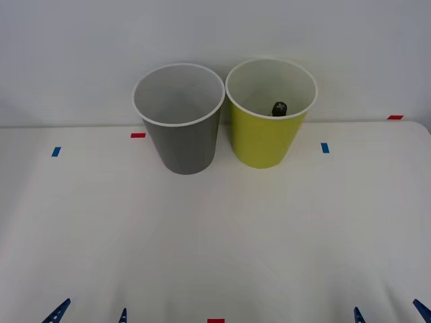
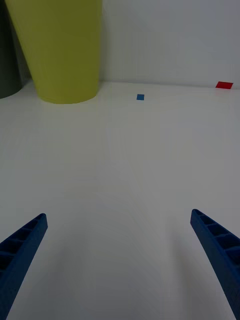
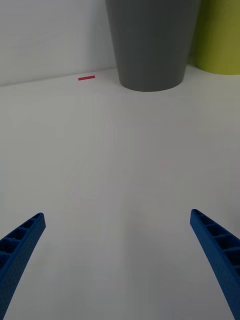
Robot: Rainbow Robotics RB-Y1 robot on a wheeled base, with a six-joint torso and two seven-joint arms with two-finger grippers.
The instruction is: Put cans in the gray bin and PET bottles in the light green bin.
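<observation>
Both pairs of blue ribbed jaws stand wide apart, holding nothing. The left gripper (image 1: 91,313) sits at seven o'clock on the white table (image 1: 215,235), the right gripper (image 1: 390,313) at five o'clock, both low and well back from the bins. At twelve o'clock the tapered round gray bin (image 1: 180,131) stands upright, just beside the yellow-green tapered light green bin (image 1: 266,138) on its right. A black screw cap (image 1: 279,108) of the PET bottle shows inside the green one.
</observation>
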